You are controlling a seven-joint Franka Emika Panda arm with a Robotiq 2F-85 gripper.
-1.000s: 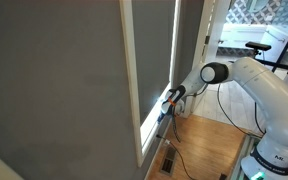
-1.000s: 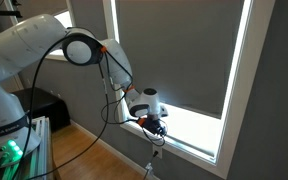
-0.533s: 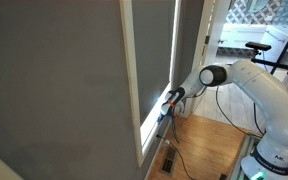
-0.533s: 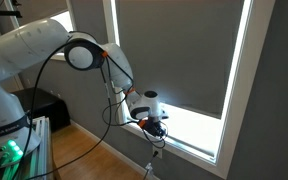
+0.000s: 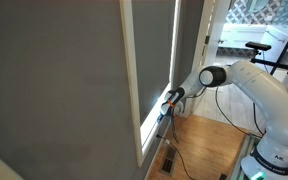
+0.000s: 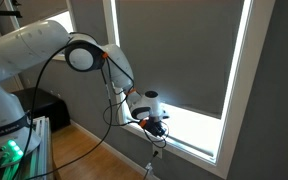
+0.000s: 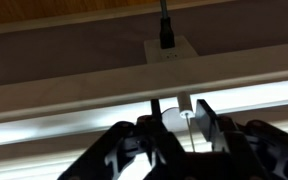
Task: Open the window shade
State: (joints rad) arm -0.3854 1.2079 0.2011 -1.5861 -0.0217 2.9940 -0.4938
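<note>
Claw (image 7: 179, 118) is seen in the wrist view with its fingers (image 7: 206, 115) drawn to a narrow gap, and a small pale bit is framed between them, but whether it's actually gripped can't be told tbh. In an exterior view the claw (image 6: 156, 126) is held in the bright uncovered strip, just under the straight bottom edge of the window shade (image 6: 174, 50). The shade is pulled most of the way down inside the white window frame (image 6: 199, 146). Past the fingers a wall outlet (image 7: 169, 50) with a black plug (image 7: 165, 35) is shown, and a wood floor (image 5: 204, 140) is seen below the white arm (image 5: 269, 95)
</note>
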